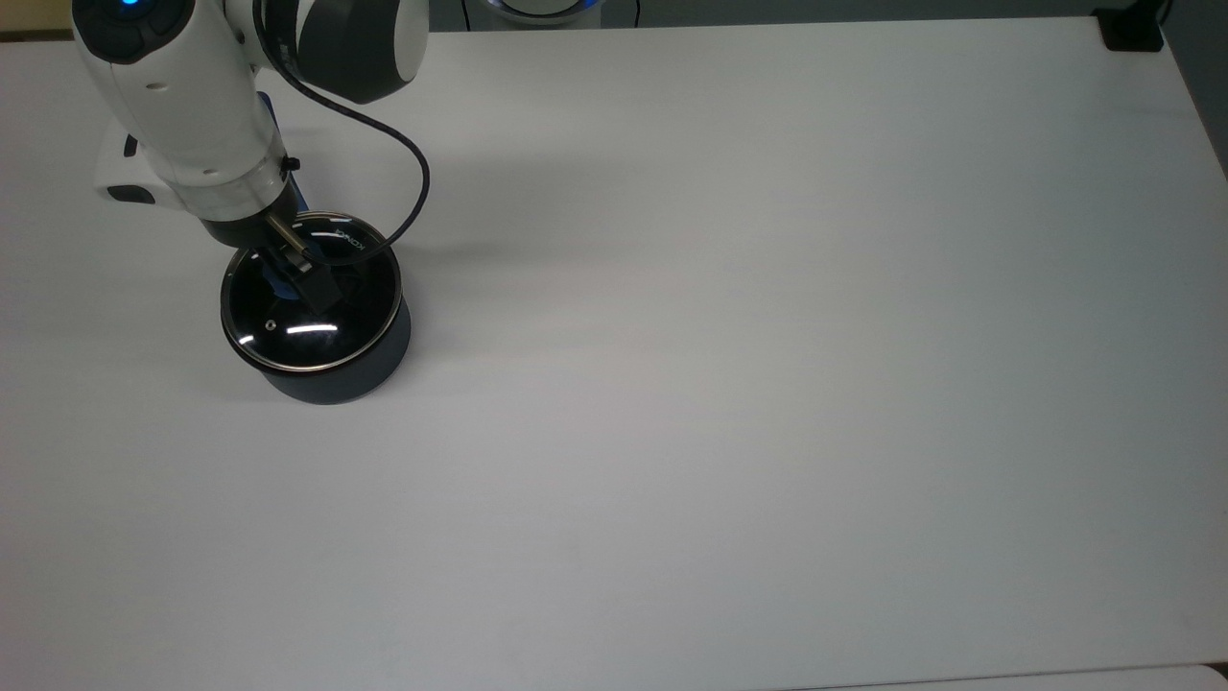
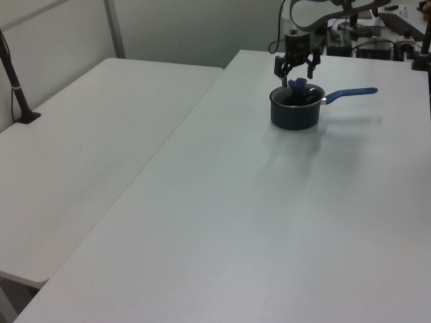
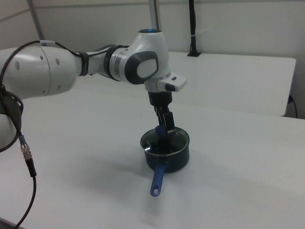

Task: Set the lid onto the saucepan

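The saucepan [image 1: 338,382] stands at the top view's left on the white table [image 1: 767,384]. Its blue handle [image 2: 350,93] points to the left view's right and toward the camera in the right view [image 3: 157,181]. The glass lid [image 1: 297,336] lies flat on the saucepan's rim, blue knob [image 2: 296,83] upward. My gripper [image 2: 295,69] hangs open just above the knob, its fingers spread to either side and touching nothing. In the top view one dark finger [image 1: 315,286] shows over the lid beside the knob [image 1: 278,283].
A black cable [image 1: 417,182] loops from the arm near the pan. A black block [image 1: 1132,29] sits at the table's far corner. A second table [image 2: 81,155] with a black post [image 2: 17,87] adjoins on the left view's left. Equipment [image 2: 377,33] stands behind.
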Robot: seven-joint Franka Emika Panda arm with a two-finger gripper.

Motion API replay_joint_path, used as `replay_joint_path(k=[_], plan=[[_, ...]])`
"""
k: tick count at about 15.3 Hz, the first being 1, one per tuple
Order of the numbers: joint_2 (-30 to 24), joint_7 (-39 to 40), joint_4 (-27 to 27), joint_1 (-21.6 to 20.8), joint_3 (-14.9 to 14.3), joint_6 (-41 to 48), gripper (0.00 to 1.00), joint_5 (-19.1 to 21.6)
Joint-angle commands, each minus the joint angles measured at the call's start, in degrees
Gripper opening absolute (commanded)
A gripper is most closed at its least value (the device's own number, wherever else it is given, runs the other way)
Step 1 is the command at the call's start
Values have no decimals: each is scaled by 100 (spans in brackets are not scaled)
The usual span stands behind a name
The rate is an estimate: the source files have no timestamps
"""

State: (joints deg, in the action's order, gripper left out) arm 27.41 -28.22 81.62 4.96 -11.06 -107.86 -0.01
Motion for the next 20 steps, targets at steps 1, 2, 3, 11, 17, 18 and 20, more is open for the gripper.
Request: replay_joint_path(k=[1,2,3,11,17,18,20], plan=[[-87,44,21,-74,-63,-68,89,62],[-87,27,12,-65,-63,-77,89,71],[-87,-17,12,-74,-63,-86,89,80],[-113,-317,21,-47,-63,-596,91,80],[-849,1669,91,-21,-247,318,100,854],[-1008,1792,169,-56,-247,423,100,801],[-1473,2319,406,-283,-247,626,100,285]])
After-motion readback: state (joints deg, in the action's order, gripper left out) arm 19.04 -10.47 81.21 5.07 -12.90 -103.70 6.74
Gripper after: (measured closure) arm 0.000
